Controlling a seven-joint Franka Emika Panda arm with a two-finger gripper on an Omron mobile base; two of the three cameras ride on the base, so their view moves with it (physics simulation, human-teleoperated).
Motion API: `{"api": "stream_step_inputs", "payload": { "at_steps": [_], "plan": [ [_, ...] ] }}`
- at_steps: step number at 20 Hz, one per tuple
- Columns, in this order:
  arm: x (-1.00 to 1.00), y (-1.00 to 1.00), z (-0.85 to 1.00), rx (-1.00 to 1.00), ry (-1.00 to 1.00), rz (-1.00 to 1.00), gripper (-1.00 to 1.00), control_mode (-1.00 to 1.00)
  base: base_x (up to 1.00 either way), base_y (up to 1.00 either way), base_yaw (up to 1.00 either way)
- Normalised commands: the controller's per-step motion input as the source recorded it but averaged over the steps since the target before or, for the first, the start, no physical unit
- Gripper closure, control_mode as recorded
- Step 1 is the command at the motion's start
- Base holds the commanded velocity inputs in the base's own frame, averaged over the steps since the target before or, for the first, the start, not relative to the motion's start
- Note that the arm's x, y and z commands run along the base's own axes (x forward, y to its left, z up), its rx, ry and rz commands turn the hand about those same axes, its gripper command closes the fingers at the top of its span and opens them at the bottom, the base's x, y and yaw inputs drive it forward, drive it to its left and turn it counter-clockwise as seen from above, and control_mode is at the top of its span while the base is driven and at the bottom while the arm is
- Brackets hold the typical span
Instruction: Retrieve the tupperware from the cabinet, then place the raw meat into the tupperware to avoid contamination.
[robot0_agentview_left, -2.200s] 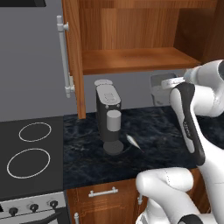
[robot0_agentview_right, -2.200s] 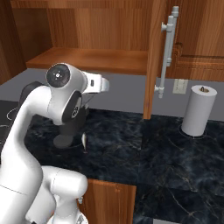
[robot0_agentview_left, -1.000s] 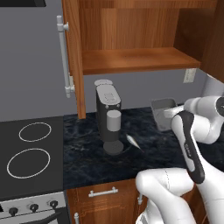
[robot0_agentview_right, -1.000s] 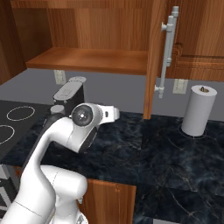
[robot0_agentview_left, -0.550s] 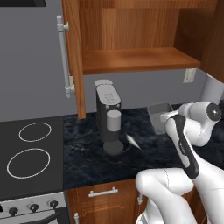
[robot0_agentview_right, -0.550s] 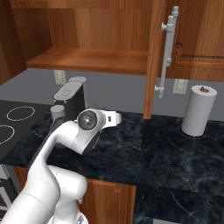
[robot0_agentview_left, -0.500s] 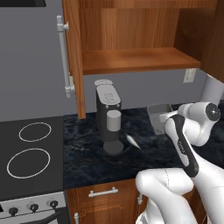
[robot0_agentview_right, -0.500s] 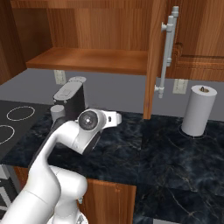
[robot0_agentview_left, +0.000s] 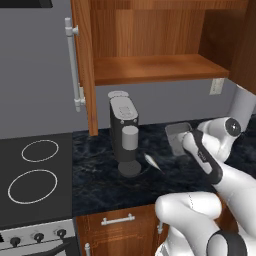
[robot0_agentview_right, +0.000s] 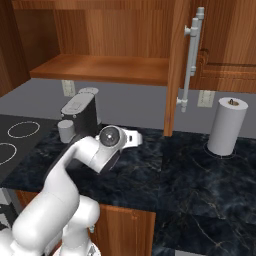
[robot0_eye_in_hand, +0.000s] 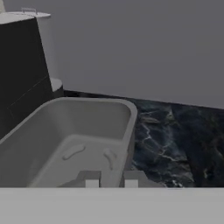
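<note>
With its fingers (robot0_eye_in_hand: 112, 178) pinched shut on the near wall, the arm carries the small grey semi-clear tupperware (robot0_agentview_left: 178, 137) low over the dark marble worktop (robot0_agentview_left: 100, 175), right of the pale raw-meat sliver (robot0_agentview_left: 152, 161), open side up for loading.

You see a glossy white arm (robot0_agentview_left: 215, 165) built of rounded, tube-like links that swell into bulbous housings at each joint. A dark grey band (robot0_agentview_left: 204, 159) runs along one link in the left base view. The wrist joint carries a round dark cap (robot0_agentview_right: 109, 137) ringed in lighter grey. At the bottom of the hand view, two small squarish finger tips (robot0_eye_in_hand: 90, 178) appear grey, though dim light may mislead you.
</note>
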Motion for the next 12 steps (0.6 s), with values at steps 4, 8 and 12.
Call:
{"api": "stream_step_inputs", "payload": {
  "at_steps": [4, 8, 12],
  "plan": [
    [0.08, -0.13, -0.34, 0.08, 0.03, 0.01, 1.0, -1.0, 0.0, 0.0, 0.0],
    [0.01, -0.12, -0.25, 0.12, 0.0, 0.0, 1.0, -1.0, 0.0, 0.0, 0.0],
    [0.0, -0.01, -0.01, 0.03, 0.0, 0.0, 1.0, -1.0, 0.0, 0.0, 0.0]
  ]
}}
